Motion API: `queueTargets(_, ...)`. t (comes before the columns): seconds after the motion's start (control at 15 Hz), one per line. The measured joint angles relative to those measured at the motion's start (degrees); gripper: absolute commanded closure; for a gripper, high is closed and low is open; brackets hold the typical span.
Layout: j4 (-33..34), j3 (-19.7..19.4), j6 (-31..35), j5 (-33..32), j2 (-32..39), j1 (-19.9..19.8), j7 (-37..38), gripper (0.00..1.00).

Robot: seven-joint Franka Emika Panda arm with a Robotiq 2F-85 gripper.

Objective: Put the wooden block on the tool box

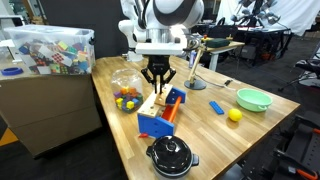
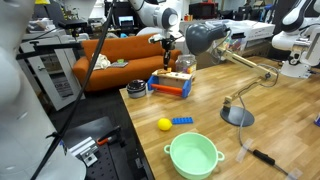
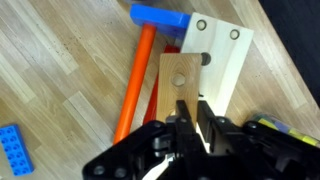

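The tool box (image 1: 160,112) is blue, with a pale wooden top bar (image 3: 222,55) with dark holes and an orange-red rod joining its two ends. It also shows in an exterior view (image 2: 172,84). The wooden block (image 3: 178,80) is light brown with a pale hole. My gripper (image 3: 188,118) is shut on its near edge and holds it just over the box, against the pale bar. In both exterior views my gripper (image 1: 157,76) (image 2: 167,50) hangs straight above the box. The block is hard to make out there.
A black round pot (image 1: 170,155) stands in front of the box and a clear bowl of coloured cubes (image 1: 127,90) behind it. A yellow ball (image 1: 235,115), a green bowl (image 1: 253,99), a flat blue piece (image 1: 217,107) and a desk lamp (image 2: 215,40) are further along the table.
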Motion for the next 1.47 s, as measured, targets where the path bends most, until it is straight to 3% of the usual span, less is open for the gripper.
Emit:
queueTargets(0.6, 14.5, -0.41, -9.56, 1.08, 8.42, 1.11, 0.23, 0.96)
queueTargets(1.47, 20.56, -1.53, -13.84, 3.57, 12.8, 1.0, 9.75, 0.96)
